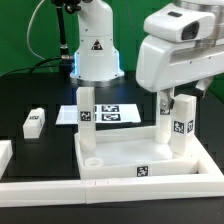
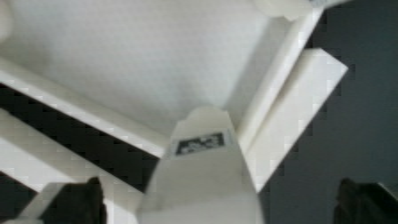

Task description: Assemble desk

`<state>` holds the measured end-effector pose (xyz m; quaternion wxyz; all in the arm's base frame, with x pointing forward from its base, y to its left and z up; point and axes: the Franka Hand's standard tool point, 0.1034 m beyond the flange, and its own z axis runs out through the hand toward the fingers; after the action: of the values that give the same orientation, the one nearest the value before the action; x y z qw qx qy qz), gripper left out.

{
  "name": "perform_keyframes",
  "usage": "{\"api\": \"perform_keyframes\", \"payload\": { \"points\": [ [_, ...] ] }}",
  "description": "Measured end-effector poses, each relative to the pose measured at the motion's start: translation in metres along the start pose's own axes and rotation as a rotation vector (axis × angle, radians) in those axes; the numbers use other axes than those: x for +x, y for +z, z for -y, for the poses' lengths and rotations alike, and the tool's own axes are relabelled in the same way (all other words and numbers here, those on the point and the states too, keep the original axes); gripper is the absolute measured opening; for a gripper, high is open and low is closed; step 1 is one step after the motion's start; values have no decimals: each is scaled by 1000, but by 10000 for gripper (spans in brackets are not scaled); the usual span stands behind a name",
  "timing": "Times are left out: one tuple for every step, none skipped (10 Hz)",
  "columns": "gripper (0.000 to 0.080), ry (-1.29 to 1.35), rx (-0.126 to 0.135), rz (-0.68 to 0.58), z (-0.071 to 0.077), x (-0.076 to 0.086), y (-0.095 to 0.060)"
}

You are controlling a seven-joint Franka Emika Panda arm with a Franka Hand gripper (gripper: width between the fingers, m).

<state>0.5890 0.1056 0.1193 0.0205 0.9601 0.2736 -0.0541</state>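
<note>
The white tray-like tabletop (image 1: 110,168) lies at the front of the black table, with a round socket (image 1: 90,158) in its near corner. One white tagged leg (image 1: 87,112) stands upright at its far corner on the exterior view's left. A second leg (image 1: 183,128) stands upright at the far corner on the exterior view's right. My gripper (image 1: 176,100) is open around the top of a third leg, upright at the near corner on the right. In the wrist view that leg (image 2: 205,165) rises between the dark fingers (image 2: 71,202), with a gap on each side, above the tabletop (image 2: 125,50). A fourth leg (image 1: 35,122) lies loose on the exterior view's left.
The marker board (image 1: 112,113) lies behind the tabletop, in front of the robot base (image 1: 97,55). A long white rail (image 1: 110,190) runs along the table's front edge. Another white piece (image 1: 4,155) shows at the exterior view's left edge.
</note>
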Motion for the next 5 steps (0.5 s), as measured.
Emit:
{"api": "perform_keyframes", "payload": {
  "points": [
    [649,10,1,0,1,0,0],
    [649,30,1,0,1,0,0],
    [568,31,1,0,0,0,0],
    [386,33,1,1,0,0,0],
    [289,129,2,0,0,0,1]
  ]
}}
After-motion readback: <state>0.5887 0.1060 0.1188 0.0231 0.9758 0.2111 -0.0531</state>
